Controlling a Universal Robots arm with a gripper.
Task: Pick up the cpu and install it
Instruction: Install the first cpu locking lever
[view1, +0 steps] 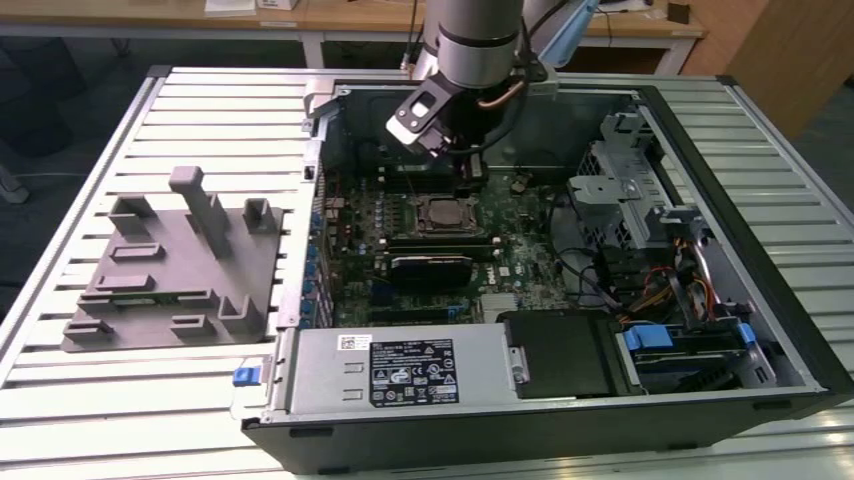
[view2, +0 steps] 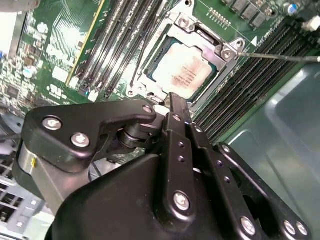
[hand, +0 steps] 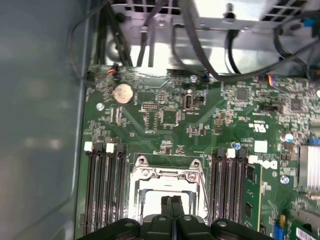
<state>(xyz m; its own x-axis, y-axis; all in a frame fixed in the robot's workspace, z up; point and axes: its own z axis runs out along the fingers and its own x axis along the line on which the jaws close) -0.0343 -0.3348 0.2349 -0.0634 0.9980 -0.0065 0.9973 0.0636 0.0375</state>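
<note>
Hovering low over the motherboard (view2: 55, 45), the gripper (view2: 173, 100) has its fingers (view2: 179, 150) pressed together with nothing between them. The cpu (view2: 184, 75) lies flat inside the socket frame (view2: 227, 52), just beyond the fingertips and not touching them. Pick and placement look done. Whether the frame is latched, I cannot tell.

First wrist view: gripper (hand: 172, 201) is covering pt of the socket (hand: 167, 174) & most of the cpu (hand: 150, 202). Second wrist view: gripper body is blocking much of the motherboard (view2: 60, 45). Exterior view: arm (view1: 474, 40) is getting cut off at the top edge; cpu's seating is showing too small to tell.
</note>
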